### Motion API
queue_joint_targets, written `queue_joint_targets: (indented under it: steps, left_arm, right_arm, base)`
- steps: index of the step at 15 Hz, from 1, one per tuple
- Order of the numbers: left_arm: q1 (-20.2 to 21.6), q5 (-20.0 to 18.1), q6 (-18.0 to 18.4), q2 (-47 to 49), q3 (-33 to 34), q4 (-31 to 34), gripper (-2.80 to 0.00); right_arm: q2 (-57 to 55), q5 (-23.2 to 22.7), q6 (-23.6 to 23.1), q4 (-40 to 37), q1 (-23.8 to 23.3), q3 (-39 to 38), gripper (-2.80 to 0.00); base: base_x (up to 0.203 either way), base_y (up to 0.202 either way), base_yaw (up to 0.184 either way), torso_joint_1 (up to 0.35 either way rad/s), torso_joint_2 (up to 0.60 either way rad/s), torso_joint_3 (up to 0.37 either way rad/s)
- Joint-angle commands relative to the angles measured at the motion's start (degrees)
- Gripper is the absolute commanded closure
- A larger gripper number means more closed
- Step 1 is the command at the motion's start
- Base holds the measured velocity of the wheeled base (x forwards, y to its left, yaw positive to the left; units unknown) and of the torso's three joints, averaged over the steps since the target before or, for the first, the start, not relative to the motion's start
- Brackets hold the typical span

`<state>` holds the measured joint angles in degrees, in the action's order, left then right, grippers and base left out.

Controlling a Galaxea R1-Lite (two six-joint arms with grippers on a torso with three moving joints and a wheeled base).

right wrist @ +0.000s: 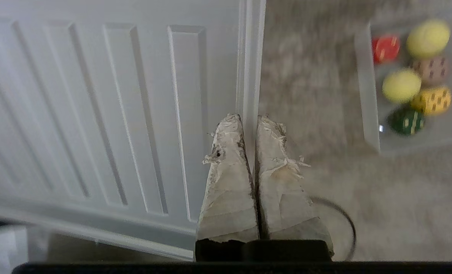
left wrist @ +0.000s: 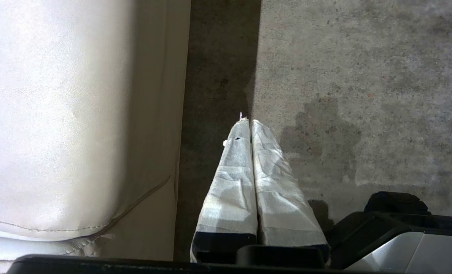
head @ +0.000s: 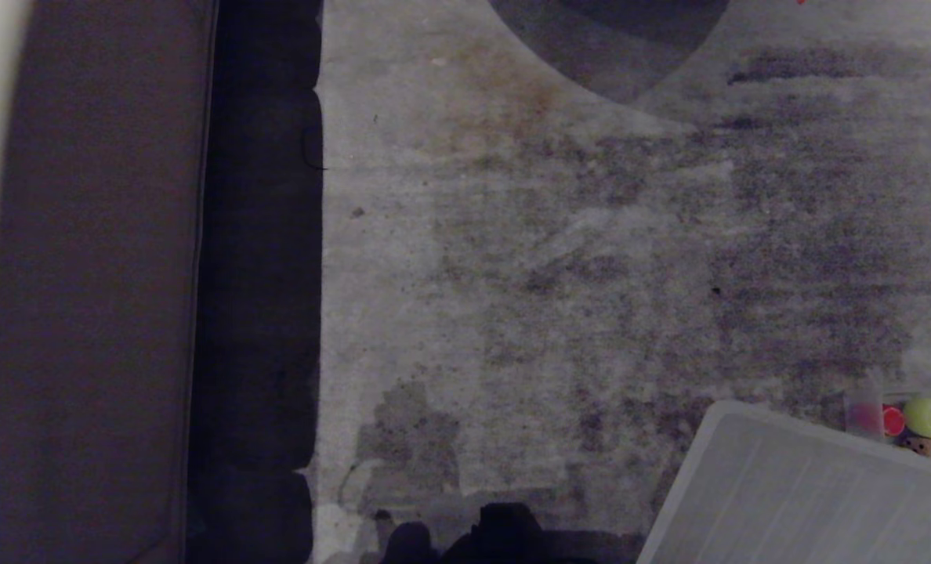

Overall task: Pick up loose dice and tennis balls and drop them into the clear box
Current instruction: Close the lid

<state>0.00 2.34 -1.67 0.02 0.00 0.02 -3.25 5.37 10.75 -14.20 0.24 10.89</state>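
While the clear box (right wrist: 366, 95) already holds both tennis balls (right wrist: 428, 37), the tan dice (right wrist: 431, 69), a yellow die (right wrist: 431, 100), a green die (right wrist: 405, 121) and a red piece (right wrist: 385, 47), no loose item shows on the carpet (head: 559, 258) in any view. In the head view only a corner of the box shows at the far right edge, with one ball, the red piece and a bit of the tan die; the ribbed panel sits raised above the carpet, hiding part of the box.

Right tool (right wrist: 249, 121): taped tips pressed together, nothing between them, hovering above the panel's long edge, box well off to one side. Left tool (left wrist: 250, 123): also closed and empty, parked over the dark gap between the pale sofa (left wrist: 58, 114) and the carpet.

Judgement: collection looks done or nearly done; the step in hand is a check or retreat, not a grasp. To do it well: sweep the head camera over the sofa gap and the carpet beyond the box before calling it finished. If a stray turns up, spread the right tool wide before descending, come straight down over the ball's middle, and release low inside the box so it doesn't bounce out. Keep clear of the panel edge and the thin cable (right wrist: 340, 217) near the right wrist.
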Motion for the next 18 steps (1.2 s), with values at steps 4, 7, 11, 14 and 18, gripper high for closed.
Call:
queue_joint_targets:
  steps: [4,7,11,14,18]
  left_arm:
    - [0.0,0.0,-0.2,0.1,0.1,0.0,0.00]
    - [0.0,0.0,-0.2,0.1,0.1,0.1,0.00]
    - [0.0,0.0,-0.2,0.0,0.1,0.0,0.00]
    - [0.0,0.0,-0.2,0.1,0.1,0.0,0.00]
    - [0.0,0.1,-0.3,0.1,0.1,0.0,0.00]
  right_arm:
    - [3.2,-1.5,-0.6,-3.4,0.1,0.3,0.00]
    - [3.2,-1.5,-1.1,-3.5,0.1,0.2,0.00]
    - [3.2,-1.5,-1.1,-3.6,0.1,0.1,0.00]
    - [1.8,-0.6,-0.8,-3.4,0.0,0.4,0.00]
    - [-6.7,2.5,7.2,-3.0,-0.1,5.0,0.00]
  base:
    - [-0.027,0.000,0.000,0.000,0.00,0.001]
    - [-0.177,0.000,-0.001,0.002,0.01,0.001]
    - [-0.187,0.000,0.000,0.002,0.00,0.002]
    - [-0.075,0.000,-0.003,0.002,0.00,0.004]
    - [0.000,0.000,0.000,0.000,0.00,0.000]
